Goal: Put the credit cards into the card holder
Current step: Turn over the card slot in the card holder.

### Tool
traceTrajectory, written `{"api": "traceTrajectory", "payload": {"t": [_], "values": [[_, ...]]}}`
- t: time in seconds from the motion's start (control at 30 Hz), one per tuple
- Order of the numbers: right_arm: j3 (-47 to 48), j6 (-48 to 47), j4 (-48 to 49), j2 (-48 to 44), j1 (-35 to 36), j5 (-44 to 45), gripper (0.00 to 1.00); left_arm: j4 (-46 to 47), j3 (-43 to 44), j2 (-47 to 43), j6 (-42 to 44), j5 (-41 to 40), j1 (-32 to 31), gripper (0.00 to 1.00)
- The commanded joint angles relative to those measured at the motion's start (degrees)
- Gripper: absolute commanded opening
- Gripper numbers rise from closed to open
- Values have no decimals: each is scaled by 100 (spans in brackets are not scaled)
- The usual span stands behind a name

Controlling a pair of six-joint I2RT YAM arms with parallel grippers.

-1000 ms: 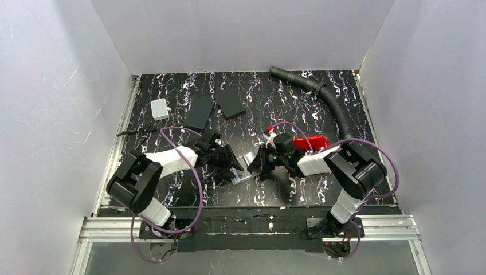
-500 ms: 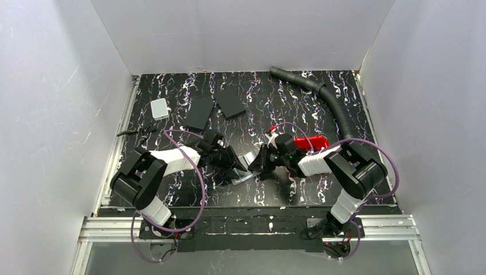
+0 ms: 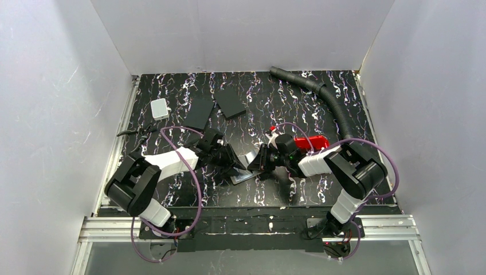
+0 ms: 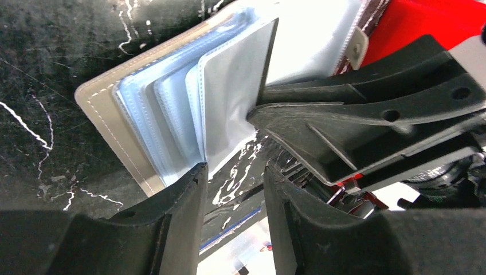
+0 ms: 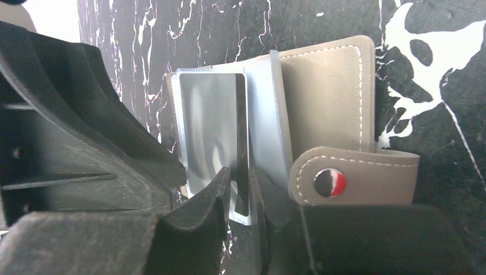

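The taupe card holder [image 3: 250, 155] lies open at the table's middle, its clear sleeves fanned out [image 4: 229, 86]; its cover [image 5: 326, 97] and snap tab [image 5: 329, 182] show in the right wrist view. My right gripper [image 3: 259, 163] [image 5: 240, 177] is shut on the edge of one sleeve and holds it upright. My left gripper [image 3: 235, 166] [image 4: 232, 172] is open, its left fingertip [image 4: 192, 175] at the sleeves' lower edge. The table's front edge shows between the left fingers [image 4: 246, 252].
Two matte black slabs [image 3: 199, 113] [image 3: 230, 103] and a small white box [image 3: 159, 107] lie at the back left. A red tray [image 3: 310, 142] sits behind the right gripper. A black corrugated hose [image 3: 332, 103] runs along the right.
My left gripper has shifted slightly beside the card holder, first toward it, then back a little. The right gripper has kept its hold and place.
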Motion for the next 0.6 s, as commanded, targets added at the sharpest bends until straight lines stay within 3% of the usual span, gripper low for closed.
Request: {"api": "traceTrajectory", "payload": {"t": [0.0,0.57], "values": [[-142,-126,-361,17,77,53,28,33,291,-331,97,-177,-20,39],[-67,-259,-621,-153,77,110,36,-19,384,-557,18,-31,-37,41]]}}
